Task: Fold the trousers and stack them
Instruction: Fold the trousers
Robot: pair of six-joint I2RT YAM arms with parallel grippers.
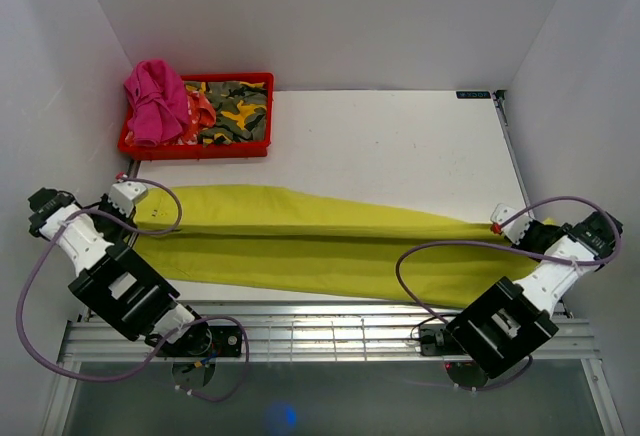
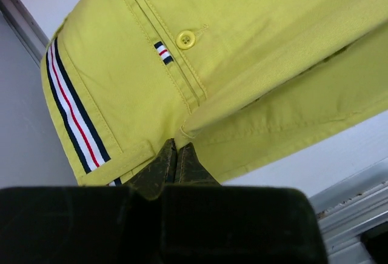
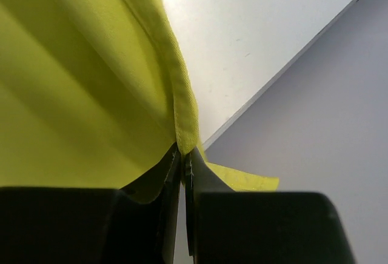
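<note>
Now left claw (image 2: 176, 156), right claw (image 3: 183, 155) clamped on trousers (image 1: 320, 241) ends (waist left); lengthwise half-fold likely next: lay held edge over toward front.

Robotics laboratory test cell. A white table (image 1: 400, 146) stands boxed in by plain white walls (image 1: 330, 16) at the back and both sides, with no furnishing or decoration. Two small arms, the left arm (image 1: 110, 266) and the right arm (image 1: 520, 306), are mounted on a slotted aluminium rail (image 1: 330, 331) at the near edge, their loose grey-violet cables (image 1: 400, 261) exposed. A red plastic crate (image 1: 195, 148) of mixed garments (image 1: 235, 111) sits at the far left corner.
</note>
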